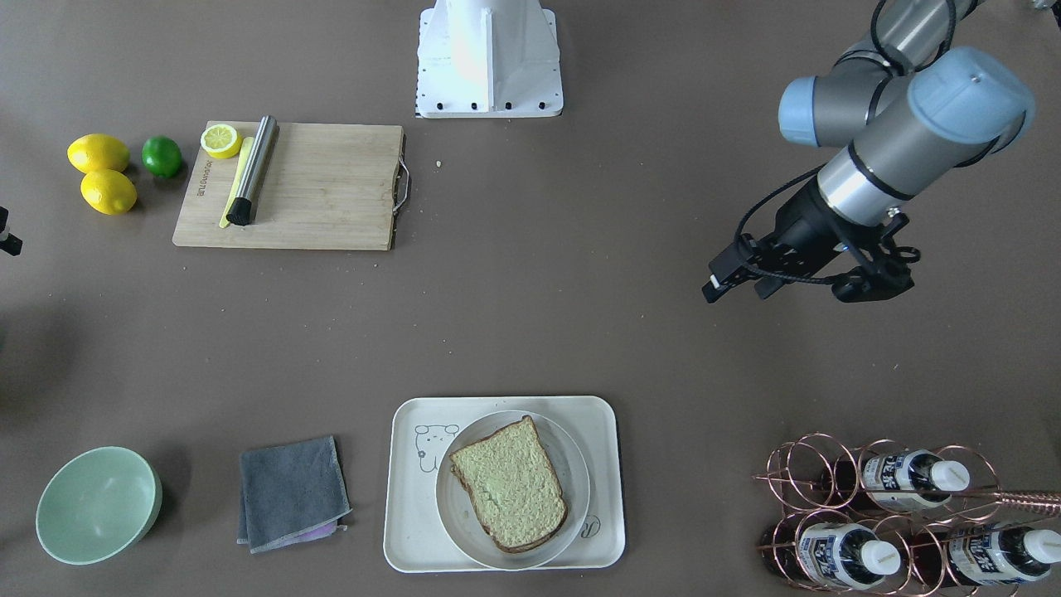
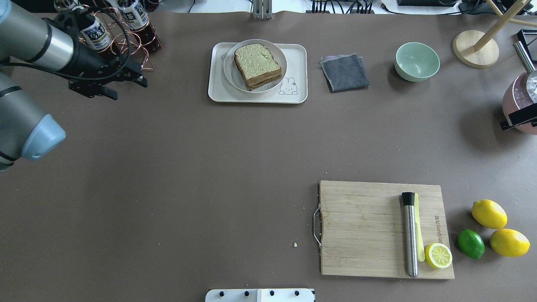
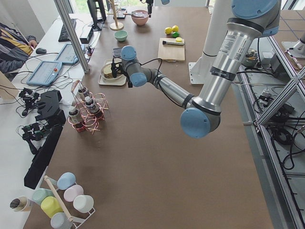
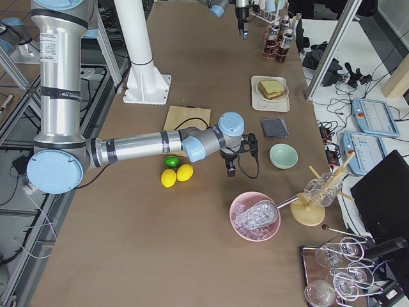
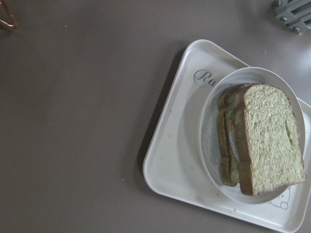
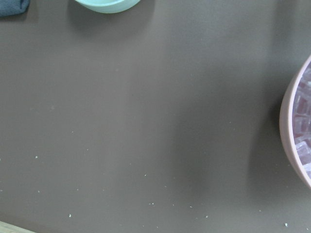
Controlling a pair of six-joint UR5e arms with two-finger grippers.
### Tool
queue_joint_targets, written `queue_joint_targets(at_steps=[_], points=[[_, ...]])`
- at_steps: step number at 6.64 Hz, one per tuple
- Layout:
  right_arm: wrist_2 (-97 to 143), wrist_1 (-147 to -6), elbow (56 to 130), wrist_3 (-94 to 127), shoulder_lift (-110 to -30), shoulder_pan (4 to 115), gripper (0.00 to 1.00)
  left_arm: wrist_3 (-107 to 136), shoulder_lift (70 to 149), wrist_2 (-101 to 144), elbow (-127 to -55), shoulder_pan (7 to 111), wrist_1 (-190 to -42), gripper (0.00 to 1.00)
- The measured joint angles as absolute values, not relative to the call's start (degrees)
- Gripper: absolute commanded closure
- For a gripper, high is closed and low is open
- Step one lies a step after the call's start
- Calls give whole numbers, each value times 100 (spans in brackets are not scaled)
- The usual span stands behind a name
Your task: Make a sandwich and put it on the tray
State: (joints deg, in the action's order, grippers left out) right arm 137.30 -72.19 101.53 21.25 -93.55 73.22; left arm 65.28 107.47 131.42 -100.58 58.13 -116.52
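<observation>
While left gripper (image 2: 128, 90) hangs released, sandwich (image 2: 257, 65) lies well apart.
Its top slice (image 5: 272, 136) sits askew; bumping the tray (image 5: 170, 160) may slide it.

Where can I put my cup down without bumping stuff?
The big bare middle, between the tray and the cutting board. The far edge is crowded: bottle rack, tray, grey cloth, green bowl.

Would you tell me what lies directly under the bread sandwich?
A round white plate, itself resting on the cream rounded rectangular tray. The plate's middle is covered by the bread sandwich.
</observation>
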Motion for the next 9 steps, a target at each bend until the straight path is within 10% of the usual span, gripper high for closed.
queue_joint_targets(at_steps=[3, 9], points=[[13644, -7226, 9559, 1111, -9327, 7932, 1, 2563, 9284, 13777, -10437, 7234, -10643, 4], [13514, -8971, 9375, -726, -9156, 9364, 0, -230, 9125, 14059, -10096, 8317, -8765, 3]])
